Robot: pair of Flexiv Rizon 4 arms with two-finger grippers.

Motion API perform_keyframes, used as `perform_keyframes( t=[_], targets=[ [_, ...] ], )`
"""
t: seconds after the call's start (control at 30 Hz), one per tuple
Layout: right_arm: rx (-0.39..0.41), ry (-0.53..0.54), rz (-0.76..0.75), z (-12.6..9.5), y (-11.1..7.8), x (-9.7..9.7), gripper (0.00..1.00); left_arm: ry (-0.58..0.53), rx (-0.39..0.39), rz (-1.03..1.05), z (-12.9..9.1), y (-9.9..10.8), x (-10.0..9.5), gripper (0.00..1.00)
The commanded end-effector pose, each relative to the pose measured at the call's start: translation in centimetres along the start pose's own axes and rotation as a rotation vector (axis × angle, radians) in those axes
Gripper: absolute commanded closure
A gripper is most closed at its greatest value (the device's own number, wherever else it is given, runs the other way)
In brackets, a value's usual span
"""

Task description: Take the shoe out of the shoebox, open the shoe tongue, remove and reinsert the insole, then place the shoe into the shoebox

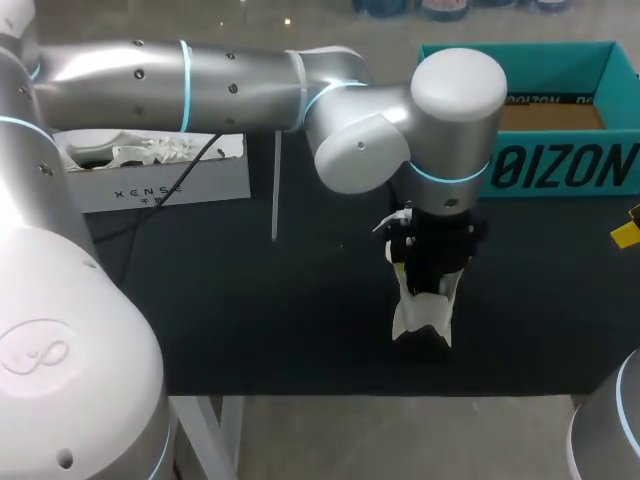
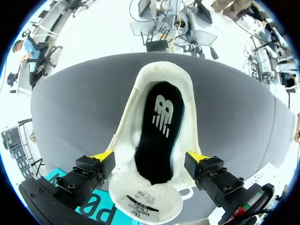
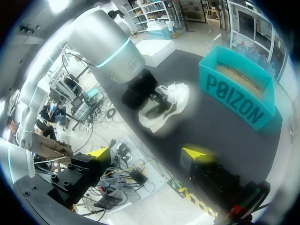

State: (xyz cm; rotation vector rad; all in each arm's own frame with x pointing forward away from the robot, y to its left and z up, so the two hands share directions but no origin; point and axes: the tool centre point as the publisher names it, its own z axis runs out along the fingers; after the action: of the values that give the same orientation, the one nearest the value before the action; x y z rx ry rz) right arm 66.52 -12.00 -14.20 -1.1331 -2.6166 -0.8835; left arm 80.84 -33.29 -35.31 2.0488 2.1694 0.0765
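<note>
Left gripper (image 2: 149, 157) fingers stand closest, one yellow tip pressed to each side of the shoe (image 2: 123, 136), so they hold it across its width at the throat. From between those fingers the shoe's long axis runs straight ahead: the rounded heel collar is the far end, and the toe lies back under the wrist, out of sight. The tongue (image 2: 145, 206) is folded back toward the wrist with its label facing up, which leaves the mouth open. The dark insole (image 2: 157, 136) sits inside, flat along the same axis, fully exposed ahead of the fingers.

The shoe rests on the dark bench (image 1: 250, 300), outside the teal shoebox (image 1: 560, 170), which is behind the left fingers and well apart from them.

The right gripper (image 3: 146, 157) has its fingers spread wide with nothing between them. The shoe (image 3: 173, 101) lies well ahead of those fingers, with the left wrist directly over it.

By my reading, the tongue step is done and the insole comes next. The left arm is the nearer one but is busy steadying the shoe. The free right fingers would have to come in at the heel end, along the shoe's length, to avoid the left wrist.
</note>
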Motion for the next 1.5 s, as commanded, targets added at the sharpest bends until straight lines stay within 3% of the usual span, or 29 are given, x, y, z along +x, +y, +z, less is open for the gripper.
perform_keyframes(
  t=[0.03,0.4,0.8,0.9,0.93,0.97,1.23,1.5],
  targets=[
    [0.003,0.001,0.001,0.1,0.1,-0.1,0.0,0.004,-0.017,-0.002,-1.0,-0.2,0.3,0.0],
    [0.003,0.001,0.001,0.1,0.1,-0.1,0.0,0.012,-0.041,-0.007,-3.4,0.1,1.0,0.0],
    [0.003,0.001,0.001,0.1,0.1,-0.1,0.0,-0.014,-0.127,-0.035,-9.5,3.0,2.6,0.0],
    [0.003,0.001,0.001,0.1,0.1,-0.1,0.0,-0.008,-0.16,-0.037,-10.1,4.1,2.6,0.0],
    [0.003,0.001,0.001,0.1,0.1,-0.1,0.0,-0.008,-0.166,-0.035,-10.1,4.4,2.6,0.59],
    [0.003,0.001,0.001,0.1,0.1,-0.1,0.0,-0.022,-0.16,-0.015,-10.0,4.7,2.5,1.0],
    [0.003,0.001,0.001,0.1,0.1,-0.1,0.0,-0.002,-0.146,-0.02,-8.5,6.5,1.8,1.0],
    [0.003,0.001,0.001,0.1,0.1,-0.1,0.0,0.004,-0.092,-0.043,-5.1,5.2,1.7,1.0]
  ],
)
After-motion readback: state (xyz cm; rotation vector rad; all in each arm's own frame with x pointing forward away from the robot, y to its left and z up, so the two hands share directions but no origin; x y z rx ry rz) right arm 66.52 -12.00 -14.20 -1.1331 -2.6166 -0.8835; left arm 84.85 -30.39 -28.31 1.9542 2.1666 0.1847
